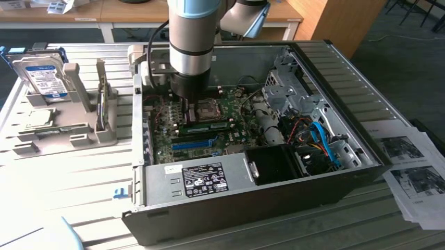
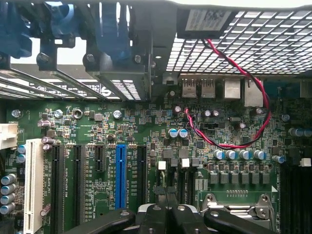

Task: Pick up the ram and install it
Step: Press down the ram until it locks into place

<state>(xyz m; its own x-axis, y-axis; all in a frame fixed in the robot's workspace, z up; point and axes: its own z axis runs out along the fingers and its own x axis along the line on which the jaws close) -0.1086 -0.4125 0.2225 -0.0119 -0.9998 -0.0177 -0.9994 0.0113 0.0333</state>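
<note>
A ram (image 1: pixel 208 126), a long thin green stick, lies along a slot on the motherboard (image 1: pixel 167 140) inside the open computer case (image 1: pixel 347 94), just beside the CPU socket (image 1: pixel 207 108). A second thin stick (image 1: pixel 103 112) stands on edge in the grey holder at the exterior view's left. My gripper (image 1: pixel 186 92) reaches down into the case, close above the board and a little to the left of the socket. In the wrist view the gripper (image 2: pixel 165 195) is shut, its dark fingers (image 2: pixel 157 207) pressed together over the motherboard (image 2: pixel 146 131). I see nothing between them.
A blue slot (image 2: pixel 120 175) and black slots run beside the gripper. A red-black cable (image 2: pixel 243 141) loops over the board. A hard drive (image 1: pixel 41 75) stands in the grey holder (image 1: pixel 76 135). Drive cages and blue cables (image 1: pixel 320 135) crowd the case's right side. Papers (image 1: pixel 410 161) lie outside.
</note>
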